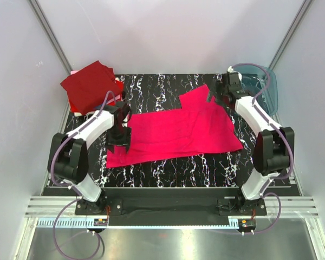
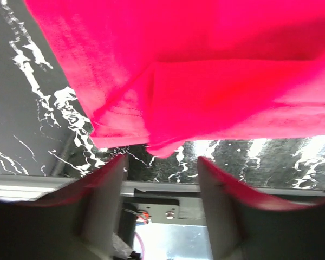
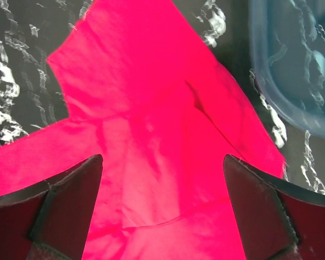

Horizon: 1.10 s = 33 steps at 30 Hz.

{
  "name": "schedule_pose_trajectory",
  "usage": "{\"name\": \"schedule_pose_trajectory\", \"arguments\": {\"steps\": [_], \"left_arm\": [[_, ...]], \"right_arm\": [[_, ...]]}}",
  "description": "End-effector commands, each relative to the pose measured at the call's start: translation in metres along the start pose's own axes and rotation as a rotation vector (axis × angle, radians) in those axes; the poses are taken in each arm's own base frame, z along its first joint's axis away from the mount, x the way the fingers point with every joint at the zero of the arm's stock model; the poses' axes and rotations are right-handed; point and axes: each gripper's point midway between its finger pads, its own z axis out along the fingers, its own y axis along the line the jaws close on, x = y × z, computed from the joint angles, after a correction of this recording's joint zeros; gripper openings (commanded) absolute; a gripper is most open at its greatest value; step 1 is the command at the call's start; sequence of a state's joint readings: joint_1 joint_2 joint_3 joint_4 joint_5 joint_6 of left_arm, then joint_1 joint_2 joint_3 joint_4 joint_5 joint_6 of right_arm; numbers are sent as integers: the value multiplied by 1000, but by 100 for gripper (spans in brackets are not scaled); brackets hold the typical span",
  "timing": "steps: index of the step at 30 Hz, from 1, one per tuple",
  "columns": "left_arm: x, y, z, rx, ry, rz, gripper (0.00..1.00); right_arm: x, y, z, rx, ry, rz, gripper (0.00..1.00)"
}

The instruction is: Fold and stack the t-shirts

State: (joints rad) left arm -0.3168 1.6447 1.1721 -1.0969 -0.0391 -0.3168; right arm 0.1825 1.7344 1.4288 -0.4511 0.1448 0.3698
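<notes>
Left tool [image 2: 161, 162] hangs open by the pink t-shirt's [image 1: 179, 130] corner, right tool [image 3: 162, 162] open above its sleeve; unheld, the cloth lies spread on the surface [image 1: 151, 86], ready for folding.

White arms [image 1: 92, 127] carry black joints [image 1: 70, 157] and lilac cables [image 1: 248, 64].

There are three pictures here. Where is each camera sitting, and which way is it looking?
Top: above and behind, looking down at the table, left arm, right arm and pink t-shirt.
Left wrist: on the left arm, facing its open left claw at the t-shirt's edge.
Right wrist: on the right arm, facing its open right claw, the t-shirt, the blue bin.
All three share the pink t-shirt.
</notes>
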Motion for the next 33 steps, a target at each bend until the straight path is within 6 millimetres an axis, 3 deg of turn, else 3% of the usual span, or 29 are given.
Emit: {"name": "schedule_pose_trajectory", "arguments": {"steps": [1, 2, 3, 4, 6, 7, 9, 10, 11, 12, 13, 15, 16, 17, 21, 24, 29, 30, 31, 33], "left_arm": [[-18, -2, -44, 53, -202, -52, 67], [-16, 0, -50, 53, -227, -73, 68], [-14, 2, -55, 57, -255, -117, 68], [-6, -1, -61, 97, -293, -152, 69], [2, -5, -64, 154, -335, -183, 69], [15, -4, -61, 178, -350, -200, 69], [20, -6, -55, 213, -377, -259, 67], [32, -4, -43, 215, -371, -277, 67], [33, -9, -42, 246, -373, -301, 60], [34, -9, -46, 241, -372, -308, 61], [34, -10, -47, 247, -379, -320, 61], [31, -12, -46, 264, -392, -361, 63], [35, -12, -38, 263, -375, -377, 64], [37, -20, -33, 305, -354, -400, 66], [34, -35, -2, 381, -328, -474, 69], [36, -38, 23, 372, -285, -497, 69], [30, -30, 41, 302, -255, -492, 67], [27, -30, 41, 302, -257, -493, 64], [25, -28, 39, 298, -269, -494, 56], [18, -23, 28, 293, -306, -494, 51]], "right_arm": [[-7, -19, -37, 40, -30, 38, 100], [-5, -25, -46, 50, -41, 59, 100], [-7, -30, -67, 50, -66, 83, 100], [13, -42, -70, 73, -30, 127, 100], [24, -51, -95, 68, -40, 176, 100], [47, -63, -95, 101, -1, 216, 100], [61, -73, -112, 107, -10, 263, 100], [82, -83, -109, 132, 25, 304, 100], [89, -87, -110, 136, 29, 325, 100], [93, -90, -113, 135, 25, 346, 98], [110, -96, -108, 146, 61, 370, 97], [119, -109, -100, 170, 90, 415, 95], [127, -105, -97, 145, 132, 418, 95], [126, -122, -94, 176, 138, 470, 95], [140, -131, -77, 154, 198, 524, 90], [149, -137, -67, 162, 222, 531, 89], [165, -139, -41, 152, 294, 532, 83], [164, -138, -36, 143, 297, 524, 80], [160, -138, -33, 141, 296, 522, 64], [157, -140, -27, 141, 302, 505, 42]]}}
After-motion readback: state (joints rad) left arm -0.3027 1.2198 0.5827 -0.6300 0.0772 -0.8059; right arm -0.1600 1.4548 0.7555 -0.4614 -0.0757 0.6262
